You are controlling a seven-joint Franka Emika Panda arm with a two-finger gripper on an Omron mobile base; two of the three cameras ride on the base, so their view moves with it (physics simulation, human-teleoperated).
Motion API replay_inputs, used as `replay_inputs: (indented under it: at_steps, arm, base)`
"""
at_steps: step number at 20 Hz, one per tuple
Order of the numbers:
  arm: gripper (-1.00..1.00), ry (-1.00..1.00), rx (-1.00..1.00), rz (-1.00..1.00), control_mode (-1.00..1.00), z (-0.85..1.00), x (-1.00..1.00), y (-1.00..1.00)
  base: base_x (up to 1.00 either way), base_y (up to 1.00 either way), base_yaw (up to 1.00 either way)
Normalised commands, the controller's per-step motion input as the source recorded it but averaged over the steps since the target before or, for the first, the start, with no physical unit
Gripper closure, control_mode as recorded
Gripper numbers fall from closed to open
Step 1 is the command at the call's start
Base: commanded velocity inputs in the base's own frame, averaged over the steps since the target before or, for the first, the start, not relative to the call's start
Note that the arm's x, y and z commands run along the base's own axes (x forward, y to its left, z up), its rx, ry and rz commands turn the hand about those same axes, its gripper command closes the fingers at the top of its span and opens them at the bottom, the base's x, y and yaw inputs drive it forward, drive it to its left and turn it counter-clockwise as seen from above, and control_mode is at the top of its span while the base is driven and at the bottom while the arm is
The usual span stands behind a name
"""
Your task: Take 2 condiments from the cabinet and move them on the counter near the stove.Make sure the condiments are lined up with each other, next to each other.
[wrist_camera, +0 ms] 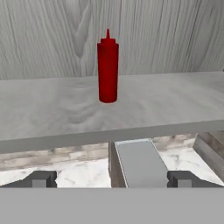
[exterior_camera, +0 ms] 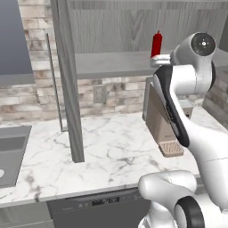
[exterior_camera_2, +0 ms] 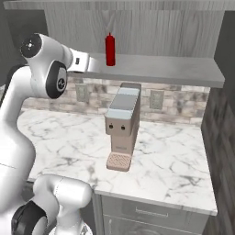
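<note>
A tan coffee machine (exterior_camera_2: 122,131) stands before me, backed close to the brick backsplash (exterior_camera_2: 183,105). Two wall outlets (exterior_camera_2: 156,99) flank its top on that brick. Below and in front of it runs a grey drawer front (exterior_camera_2: 151,213).

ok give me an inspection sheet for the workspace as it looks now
surface: white marble counter, bare apart from the coffee machine
job's things: one red bottle upright on the cabinet shelf, untouched; a second bottle is nothing seen; sink edge at far left of the left base view
clutter: coffee machine under the shelf, standing on the counter
grippers: gripper open, short of the shelf edge and lower than the bottle, holding nothing
cables: nothing seen
surroundings: brick backsplash with outlets, open cabinet door, grey base cabinets
</note>
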Motion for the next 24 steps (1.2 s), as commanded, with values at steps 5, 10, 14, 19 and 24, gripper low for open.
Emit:
replay_inputs:
  at_steps: [5, 10, 14, 19, 24]
  arm:
    - [-1.0, 0.02, 0.0, -0.02, -1.0, 0.22, 0.38, -0.03]
    - [-1.0, 0.0, 0.0, -0.01, -1.0, 0.01, 0.48, -0.12]
    - [-1.0, 0.0, 0.0, -0.01, -1.0, 0.0, 0.5, -0.1]
    - [-1.0, 0.0, 0.0, -0.02, -1.0, 0.0, 0.46, -0.07]
    - [-1.0, 0.0, 0.0, 0.0, -1.0, 0.0, 0.39, 0.0]
  base:
    - [0.0, 0.0, 0.0]
    - [0.0, 0.0, 0.0]
    - [0.0, 0.0, 0.0]
    - [0.0, 0.0, 0.0]
    - [0.0, 0.0, 0.0]
